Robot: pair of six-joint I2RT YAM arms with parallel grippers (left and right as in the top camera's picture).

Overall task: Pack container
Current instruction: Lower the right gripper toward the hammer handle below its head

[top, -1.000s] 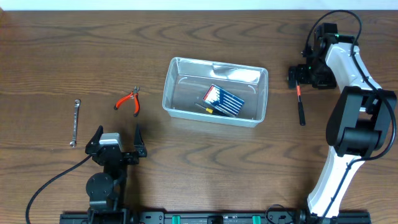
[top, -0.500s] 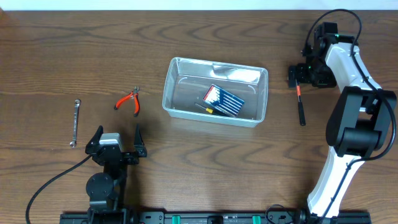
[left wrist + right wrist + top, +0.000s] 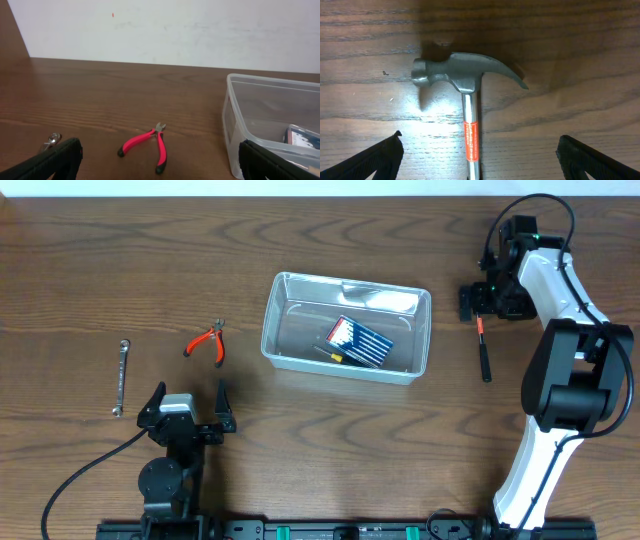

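While the container (image 3: 274,320) sits at table centre in the overhead view, three tools lie outside it, so packing is partway, I'd judge. Taking 12 as the far edge:

- Far out at 9 o'clock: a small wrench (image 3: 120,377), lying roughly along the 12-6 line.
- Nearer in, also ~9: red-handled pliers (image 3: 207,342), nose toward 12.
- At ~7: left gripper (image 3: 188,395), parked well above the table, fingers spread wide w/ nothing between. It's well apart from both tools.
- Centre: the clear bin holds a blue case (image 3: 358,342) toward its 5 o'clock corner. There's a thin dark-and-yellow item at the case's 9 side, too small to ID.
- At 3: a hammer (image 3: 465,80), head toward 12, handle w/ red band running to 6.
- At ~2: right gripper (image 3: 476,302) over the hammer's head end. In the wrist view its fingers (image 3: 375,160) are spread wide either side of the handle just below the head. It grips nothing, and I can't tell its height above the wood.

Step in hand, prob.: grabbing the hammer.

Next move calls for dropping until the fingers flank the handle, closing near the head since the wt. sits there, then lifting and carrying toward 9 into the bin. Angle the hammer along the bin's long axis so it clears the rim and doesn't land hard on the case.
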